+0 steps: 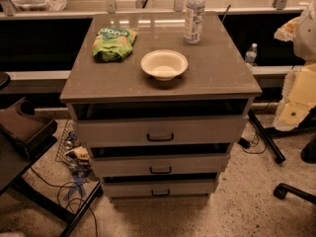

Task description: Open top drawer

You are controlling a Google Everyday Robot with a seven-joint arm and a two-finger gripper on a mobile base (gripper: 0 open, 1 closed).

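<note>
Speckled floor (237,206) spreads under a grey cabinet (69,95) that stands before a long, low ledge (34,75).

My pincer (296,98) hangs at the cabinet's right side, apart from it and well above its top edge. It shows as a pale cream shape, and whether it is wide or narrow I cannot tell.

Nearest to it on the cabinet's front are three grey drawers, stacked. The top drawer (160,131) is the widest and tallest-fronted one, sitting straight under the worktop (217,70), with one small dark pull handle (160,138) at the middle of its front. A dark gap runs between that front and the worktop's edge. Under it come the middle drawer (160,165) and the bottom drawer (160,187), each narrower, each with one handle and a dark strip above it.

On the cabinet's worktop I count three things: one clear water bottle (194,15) upright at the back right, one pale bowl (164,64) near the middle, and one green snack bag (114,43) lying at the back left. All three are apart from one another.

Behind the cabinet's right corner one smaller bottle (251,53) stands on the ledge. Left of the cabinet's foot, cables (74,184) and small clutter lie on the floor.
</note>
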